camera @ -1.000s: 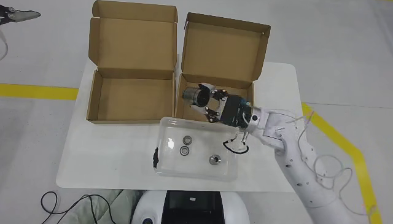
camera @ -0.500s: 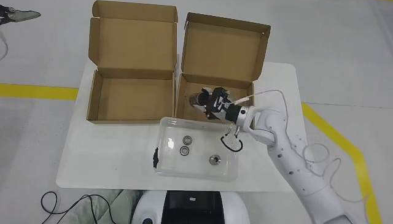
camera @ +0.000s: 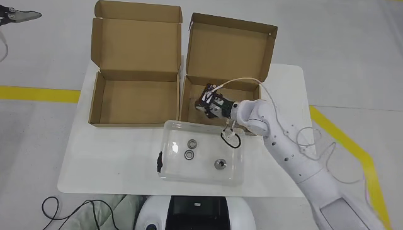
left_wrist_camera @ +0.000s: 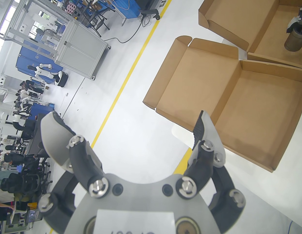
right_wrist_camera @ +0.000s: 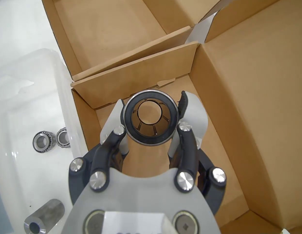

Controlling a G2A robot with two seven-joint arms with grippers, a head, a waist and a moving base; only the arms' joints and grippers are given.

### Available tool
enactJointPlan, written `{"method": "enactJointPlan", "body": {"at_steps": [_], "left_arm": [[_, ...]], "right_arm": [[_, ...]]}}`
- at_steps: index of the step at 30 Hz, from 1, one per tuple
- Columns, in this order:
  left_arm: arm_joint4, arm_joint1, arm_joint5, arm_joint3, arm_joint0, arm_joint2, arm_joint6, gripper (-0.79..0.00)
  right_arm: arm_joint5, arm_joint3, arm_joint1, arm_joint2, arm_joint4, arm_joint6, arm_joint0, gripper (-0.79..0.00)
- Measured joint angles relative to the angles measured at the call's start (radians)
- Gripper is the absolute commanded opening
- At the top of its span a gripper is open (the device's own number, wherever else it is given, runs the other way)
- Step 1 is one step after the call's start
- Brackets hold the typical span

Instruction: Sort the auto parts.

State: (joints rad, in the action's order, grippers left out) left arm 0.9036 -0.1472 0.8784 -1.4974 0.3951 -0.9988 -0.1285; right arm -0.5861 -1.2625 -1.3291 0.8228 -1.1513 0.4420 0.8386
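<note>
Placing step — the right tool (right_wrist_camera: pixel 151 103) is clamped on a ringed metal sleeve (right_wrist_camera: pixel 128 120), low inside the right-hand cardboard box (right_wrist_camera: pixel 238 74); next, confirm it rests on the box floor, then part the jaws; the left tool (left_wrist_camera: pixel 127 115) hangs spread apart, off the table (camera: pixel 126 161).

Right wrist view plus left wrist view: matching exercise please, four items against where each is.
Items
1. large bearing sleeve
2. two small roller bearings
3. metal bushing
4. left gripper

Places
A. open, over the floor, apart from the cardboard boxes
B. alone in the clear bin
C. held by the right gripper, inside the right-hand cardboard box
D. side by side in the clear bin

Pairs: 1-C, 2-D, 3-B, 4-A
</note>
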Motion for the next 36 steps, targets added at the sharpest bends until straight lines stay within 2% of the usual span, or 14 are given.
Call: {"method": "enactJointPlan", "body": {"at_steps": [6,14,17,18,19,26,29,32,36], "left_arm": [[0.000,0.000,0.000,0.000,0.000,0.000,0.000,0.000],[0.000,0.000,0.000,0.000,0.000,0.000,0.000,0.000],[0.000,0.000,0.000,0.000,0.000,0.000,0.000,0.000],[0.000,0.000,0.000,0.000,0.000,0.000,0.000,0.000],[0.000,0.000,0.000,0.000,0.000,0.000,0.000,0.000],[0.000,0.000,0.000,0.000,0.000,0.000,0.000,0.000],[0.000,0.000,0.000,0.000,0.000,0.000,0.000,0.000],[0.000,0.000,0.000,0.000,0.000,0.000,0.000,0.000],[0.000,0.000,0.000,0.000,0.000,0.000,0.000,0.000]], "right_arm": [[0.028,0.073,-0.029,-0.044,0.047,0.075,-0.073,-0.785],[0.040,0.172,-0.058,-0.086,0.073,0.066,-0.114,-0.785],[0.043,0.200,-0.066,-0.098,0.070,0.055,-0.123,-0.499],[0.046,0.209,-0.069,-0.101,0.064,0.055,-0.127,-0.369],[0.050,0.214,-0.070,-0.104,0.059,0.055,-0.130,-0.299],[0.053,0.232,-0.076,-0.105,0.051,0.044,-0.132,-0.249],[0.049,0.227,-0.075,-0.096,0.047,0.029,-0.129,-0.166],[0.056,0.178,-0.067,-0.077,0.022,0.007,-0.119,-0.154],[0.049,0.033,-0.042,-0.028,-0.017,0.009,-0.074,-0.151]]}}
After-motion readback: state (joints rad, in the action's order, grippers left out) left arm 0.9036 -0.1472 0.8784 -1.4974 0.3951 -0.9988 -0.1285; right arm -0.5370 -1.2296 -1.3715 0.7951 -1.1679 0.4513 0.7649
